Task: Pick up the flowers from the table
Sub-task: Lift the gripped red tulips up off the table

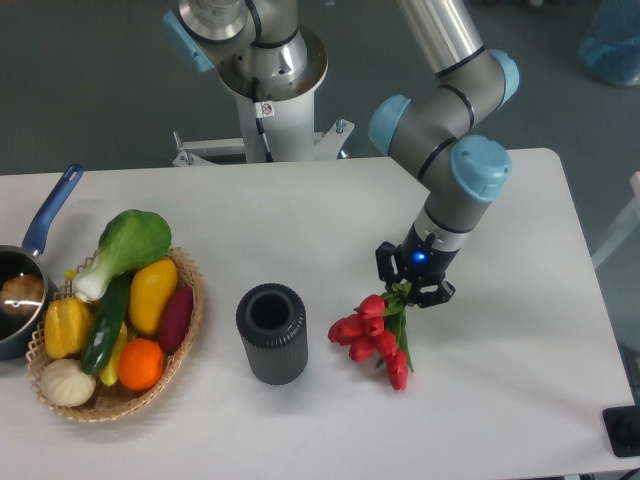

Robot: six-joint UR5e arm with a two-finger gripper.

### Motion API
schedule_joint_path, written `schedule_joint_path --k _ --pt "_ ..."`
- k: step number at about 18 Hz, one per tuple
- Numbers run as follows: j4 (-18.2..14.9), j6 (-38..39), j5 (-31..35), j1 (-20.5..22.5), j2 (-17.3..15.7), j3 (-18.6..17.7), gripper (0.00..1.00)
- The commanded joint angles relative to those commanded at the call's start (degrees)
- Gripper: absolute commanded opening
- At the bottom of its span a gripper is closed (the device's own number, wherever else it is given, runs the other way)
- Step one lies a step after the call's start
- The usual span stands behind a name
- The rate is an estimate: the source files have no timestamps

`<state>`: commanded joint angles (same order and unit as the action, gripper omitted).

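- The flowers (378, 335) lie at the near right part of the table (520, 350), red buds fanned toward the front and left, green stems running back and up.
- Left of them stands a dark ribbed cylinder (271, 332), close by; further left a wicker basket (178, 345) of vegetables.
- The gripper (413, 284) sits right at the stem end, its fingers either side of the stems; whether they press on them cannot be told.
- A blue-handled pan (30, 265) rests at the far left edge.
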<state>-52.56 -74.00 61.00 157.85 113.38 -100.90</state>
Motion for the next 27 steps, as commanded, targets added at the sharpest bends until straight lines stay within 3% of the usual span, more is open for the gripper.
schedule_joint_path --k 6,10,16,19,21,27 --pt "0.17 7.37 0.08 0.62 -3.95 1.49 0.00" --pt "-0.18 7.65 0.17 2.54 -4.66 4.13 0.00" --pt "-0.18 -0.87 3.50 3.96 -6.07 8.87 0.00" --pt "-0.18 -1.23 4.56 3.87 -6.33 9.23 0.00" --pt "-0.44 -1.58 8.58 3.52 -7.12 9.32 0.00" --pt "-6.77 -6.68 18.70 2.12 -7.91 12.21 0.00"
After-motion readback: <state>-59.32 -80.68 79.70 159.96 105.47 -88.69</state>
